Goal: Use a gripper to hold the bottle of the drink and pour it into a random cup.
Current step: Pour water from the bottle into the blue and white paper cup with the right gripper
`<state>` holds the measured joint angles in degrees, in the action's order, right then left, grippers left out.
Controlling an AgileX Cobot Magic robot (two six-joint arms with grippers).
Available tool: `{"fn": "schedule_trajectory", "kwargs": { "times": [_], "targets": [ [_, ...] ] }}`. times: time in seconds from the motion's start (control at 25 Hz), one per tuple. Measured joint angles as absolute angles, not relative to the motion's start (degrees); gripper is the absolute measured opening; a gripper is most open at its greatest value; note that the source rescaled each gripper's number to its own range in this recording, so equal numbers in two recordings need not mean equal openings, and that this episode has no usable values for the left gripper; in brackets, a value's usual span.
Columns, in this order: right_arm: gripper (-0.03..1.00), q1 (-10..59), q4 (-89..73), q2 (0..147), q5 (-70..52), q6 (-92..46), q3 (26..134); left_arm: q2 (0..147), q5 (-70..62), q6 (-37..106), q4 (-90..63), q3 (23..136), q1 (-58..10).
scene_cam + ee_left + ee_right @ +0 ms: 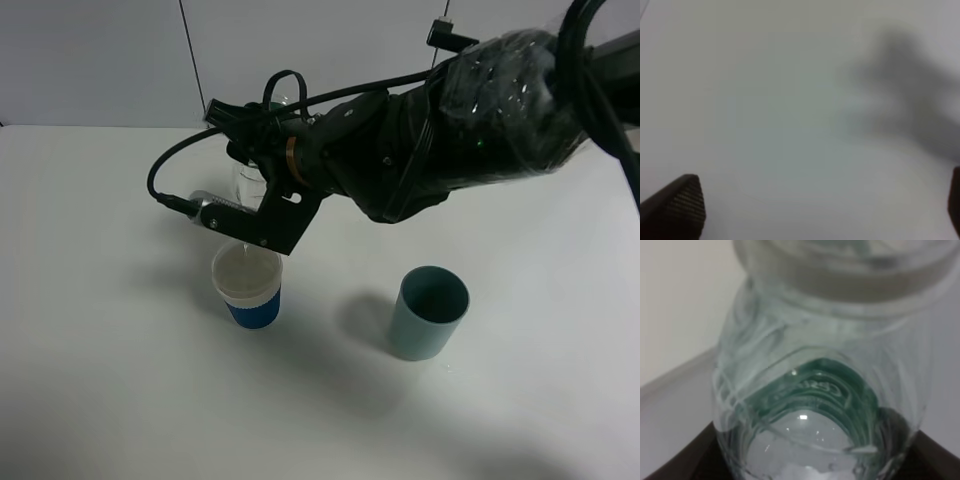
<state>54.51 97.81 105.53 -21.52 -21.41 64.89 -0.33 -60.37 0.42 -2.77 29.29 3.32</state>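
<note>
One bottle [820,390] tipped neck-down over cup [252,310]

Cup [248,285] sits on surface [100,380]; second cup [428,312] to its right, apart. Bottle [820,390] in right tool [262,228], above cup.

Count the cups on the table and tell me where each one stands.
2. The blue-sleeved cup stands left of centre, under the tip of the arm; the teal cup stands apart to its right. The arm could hide others.
</note>
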Motion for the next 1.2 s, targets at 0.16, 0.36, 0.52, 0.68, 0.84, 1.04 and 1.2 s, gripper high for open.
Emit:
{"fn": "schedule_trajectory", "kwargs": {
  "times": [0.16,0.36,0.52,0.68,0.84,1.04,1.2],
  "targets": [
    [0.0,55.3,97.8,105.5,-22.0,-21.4,66.7,-0.3,-60.4,0.4,-2.8,29.3,3.3],
    [0.0,55.3,97.8,105.5,-22.2,-21.4,66.9,-0.3,-60.4,0.4,-2.8,29.3,3.3],
    [0.0,55.3,97.8,105.5,-22.3,-21.5,66.9,-0.3,-60.4,0.4,-2.8,29.3,3.3],
    [0.0,55.3,97.8,105.5,-22.8,-21.9,66.9,-0.3,-60.4,0.4,-2.8,29.3,3.3],
    [0.0,55.3,97.8,105.5,-23.7,-23.2,66.9,-0.3,-60.4,0.4,-2.8,29.3,3.3],
    [0.0,55.3,97.8,105.5,-24.2,-26.6,66.9,-0.3,-60.4,0.4,-2.8,29.3,3.3],
    [0.0,55.3,97.8,105.5,-24.3,-27.1,66.9,-0.3,-60.4,0.4,-2.8,29.3,3.3]
  ]
}}
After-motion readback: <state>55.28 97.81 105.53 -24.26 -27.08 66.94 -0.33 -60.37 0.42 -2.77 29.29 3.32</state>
